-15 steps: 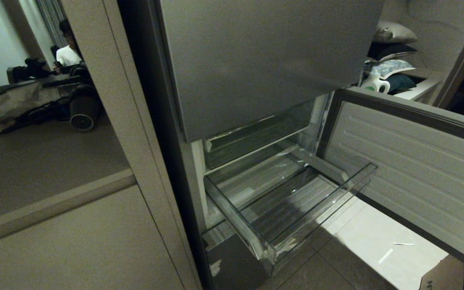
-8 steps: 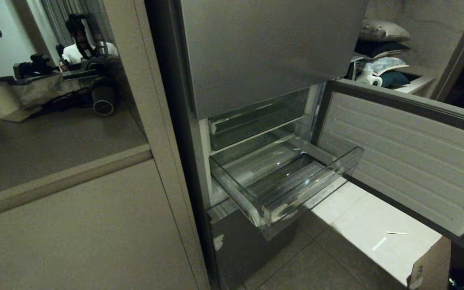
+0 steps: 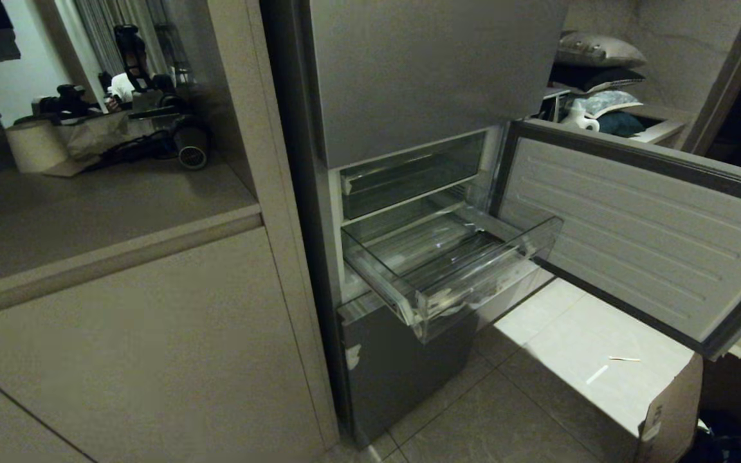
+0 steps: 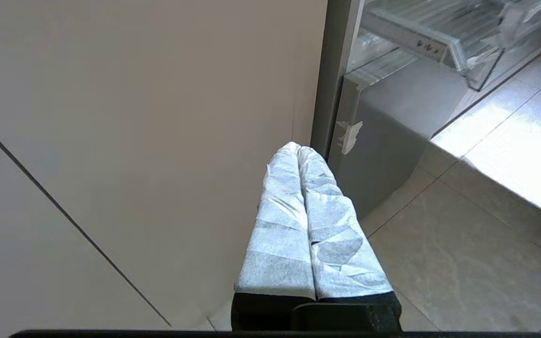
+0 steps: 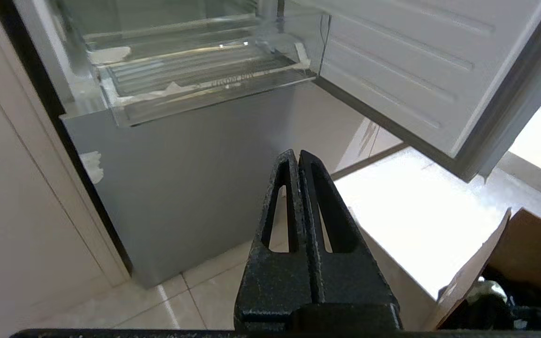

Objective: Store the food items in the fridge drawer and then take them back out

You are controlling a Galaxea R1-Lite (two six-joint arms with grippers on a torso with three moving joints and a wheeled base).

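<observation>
Trouble ahead is the fridge drawer (image 3: 454, 270) jutting out empty, no food in sight, where my left gripper (image 4: 298, 150) or right gripper (image 5: 297, 155), both pressed shut and holding nothing, could knock its clear lip.

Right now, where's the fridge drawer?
Head view, centre-right: the drawer is pulled out, empty, under the clear compartment and left of the open door, above the grey lower panel.

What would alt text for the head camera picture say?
An empty clear fridge drawer stands pulled out below a grey upper door, with the lower fridge door swung open to the right. A beige cabinet stands left.
</observation>
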